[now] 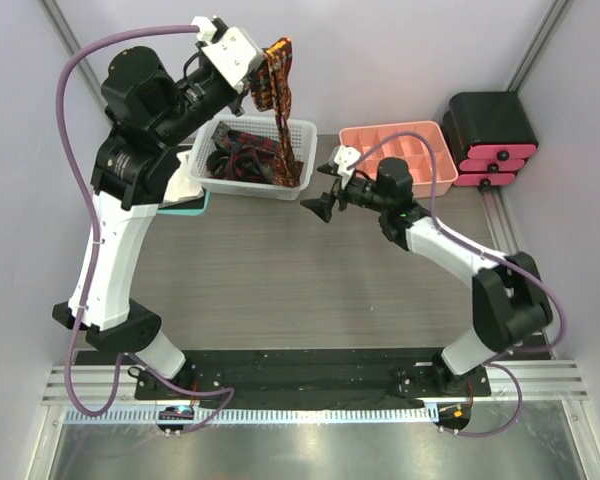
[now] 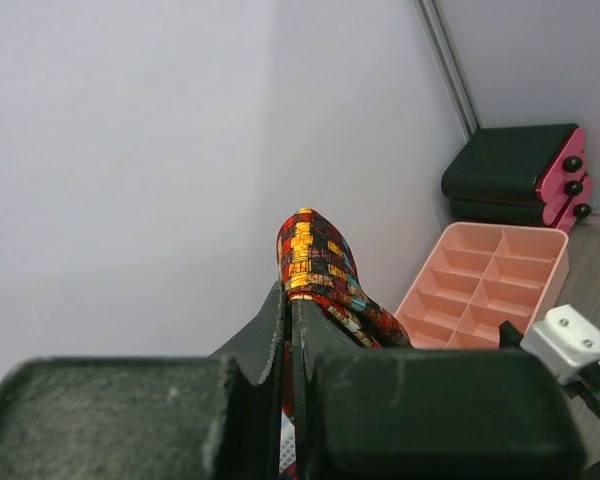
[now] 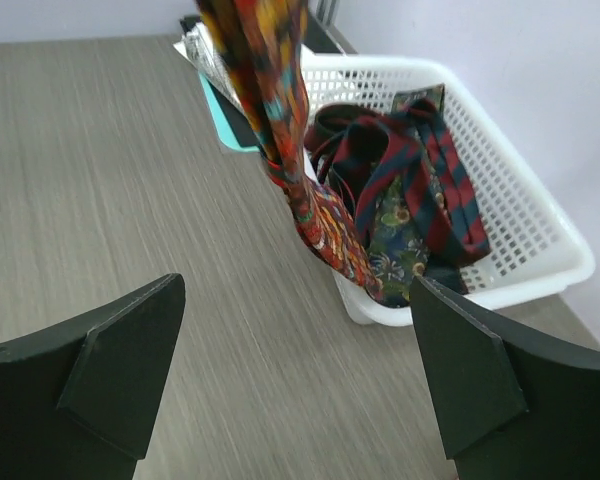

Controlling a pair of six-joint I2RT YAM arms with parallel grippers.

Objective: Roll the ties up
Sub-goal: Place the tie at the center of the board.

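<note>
My left gripper (image 1: 263,62) is raised high above the white basket (image 1: 205,172) and is shut on a red tie with yellow-orange print (image 1: 280,105). The tie hangs down with its lower end draped over the basket's front right corner. In the left wrist view the tie (image 2: 320,270) folds over the closed fingertips (image 2: 290,305). Other ties, dark red striped (image 3: 430,190) and green flowered (image 3: 395,235), lie in the basket (image 3: 520,260). My right gripper (image 1: 318,207) is open and empty, well above the table just right of the hanging tie (image 3: 280,130).
A pink compartment tray (image 1: 395,155) stands at the back right, with a black and pink drawer box (image 1: 490,135) beside it. A teal and white flat object (image 1: 185,195) lies left of the basket. Walls enclose the back and sides.
</note>
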